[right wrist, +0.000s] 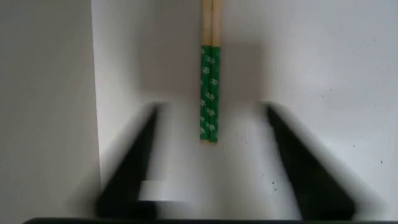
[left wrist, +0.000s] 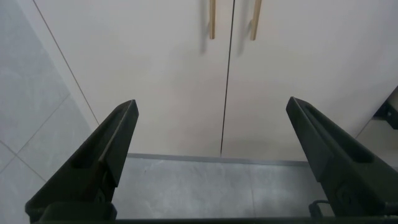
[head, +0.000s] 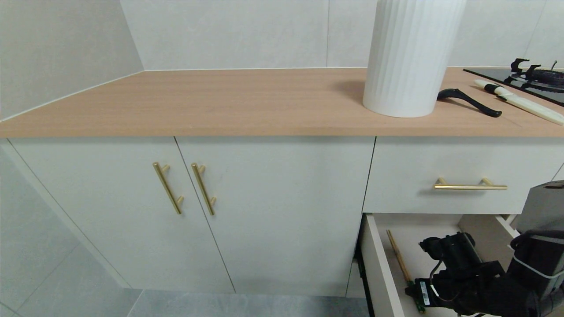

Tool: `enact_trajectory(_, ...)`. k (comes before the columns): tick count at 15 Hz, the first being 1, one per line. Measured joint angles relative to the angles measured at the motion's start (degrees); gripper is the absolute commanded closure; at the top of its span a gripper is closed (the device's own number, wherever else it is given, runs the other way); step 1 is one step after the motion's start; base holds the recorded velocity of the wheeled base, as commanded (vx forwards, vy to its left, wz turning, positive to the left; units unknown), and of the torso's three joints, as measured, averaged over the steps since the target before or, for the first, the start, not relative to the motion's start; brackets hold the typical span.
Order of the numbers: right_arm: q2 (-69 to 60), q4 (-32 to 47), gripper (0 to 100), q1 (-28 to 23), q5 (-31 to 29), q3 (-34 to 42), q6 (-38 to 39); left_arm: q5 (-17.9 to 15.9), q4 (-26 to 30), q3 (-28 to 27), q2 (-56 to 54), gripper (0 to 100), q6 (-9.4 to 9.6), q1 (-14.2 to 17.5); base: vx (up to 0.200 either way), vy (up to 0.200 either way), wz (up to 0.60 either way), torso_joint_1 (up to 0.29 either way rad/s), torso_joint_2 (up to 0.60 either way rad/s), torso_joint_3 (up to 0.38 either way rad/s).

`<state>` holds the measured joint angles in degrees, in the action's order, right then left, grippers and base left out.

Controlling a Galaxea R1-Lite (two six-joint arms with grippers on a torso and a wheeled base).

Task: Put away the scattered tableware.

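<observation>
Chopsticks (head: 398, 255) – a pair, bare wood w/ green patterned ends – lie flat on the floor of the open lower drawer (head: 380, 268), close to its left wall and parallel to it. In the right wrist view they sit side by side, touching, green tips (right wrist: 209, 93) on the line between the two fingers. The right gripper (right wrist: 210, 107) hangs over the drawer, fingers spread wide, nothing pinched. The left gripper (left wrist: 211, 104) is low in front of the cabinet doors (left wrist: 186, 74), fingers likewise spread and empty.

Handling, as a judgement: light, stiff, thin, prob. smooth, so they'll roll or scissor apart if pinched off-centre. Best hold would be across both sticks at once, near mid-length, jaws square to them. Not fragile. Lying flat on a hard base, they leave little room under them for fingertips.

On the countertop (head: 220, 101) – wood-look, smooth, level – a knife (head: 520, 101) w/ pale blade and a black-handled utensil (head: 469, 101) lie apart from each other, just beside a tall white ribbed container (head: 410, 57). These look like the items left to stow. Grab the knife by its handle end.

Room: pale wall tiles, corner at left, black hob (head: 528, 77) at the far right, closed upper drawer (head: 462, 176) w/ brass bar pull, grey floor tiles (left wrist: 186, 186).
</observation>
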<state>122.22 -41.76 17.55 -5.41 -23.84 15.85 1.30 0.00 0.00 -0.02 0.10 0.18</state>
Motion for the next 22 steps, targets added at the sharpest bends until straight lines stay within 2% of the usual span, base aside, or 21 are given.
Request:
enact_trajectory(5, -2.0, 0.0, 0, 0.0, 0.0, 0.7, 0.1, 0.0, 0.0, 0.0, 0.0, 0, 0.00, 0.0, 0.000, 0.000, 0.00, 0.000, 0.00, 0.000)
enact_trajectory(8, -8.2, 2.2, 0, 0.0, 0.3, 1.7, -0.1, 0.0, 0.0, 0.0, 0.0, 0, 0.00, 0.0, 0.000, 0.000, 0.00, 0.000, 0.00, 0.000)
enact_trajectory(11, -20.5, 16.7, 0, 0.0, 0.5, -0.5, -0.2, 0.0, 0.0, 0.0, 0.0, 0, 0.00, 0.0, 0.000, 0.000, 0.00, 0.000, 0.00, 0.000)
enact_trajectory(14, -36.0, 41.9, 0, -0.3, 3.4, -8.9, 0.4, 0.0, 0.0, 0.0, 0.0, 0, 0.00, 0.0, 0.000, 0.000, 0.00, 0.000, 0.00, 0.000)
enact_trajectory(16, -45.0, 53.1, 0, -1.2, 5.8, -15.3, 0.7, 0.0, 0.0, 0.0, 0.0, 0, 0.00, 0.0, 0.000, 0.000, 0.00, 0.000, 0.00, 0.000)
enact_trajectory(18, -50.4, 54.9, 0, -4.1, 6.5, -18.3, 0.2, 0.0, 0.0, 0.0, 0.0, 0, 0.00, 0.0, 0.000, 0.000, 0.00, 0.000, 0.00, 0.000)
enact_trajectory(22, -54.6, 52.3, 0, -7.9, 6.6, -19.0, -2.8, 0.0, 0.0, 0.0, 0.0, 0, 0.00, 0.0, 0.000, 0.000, 0.00, 0.004, -0.02, -0.007)
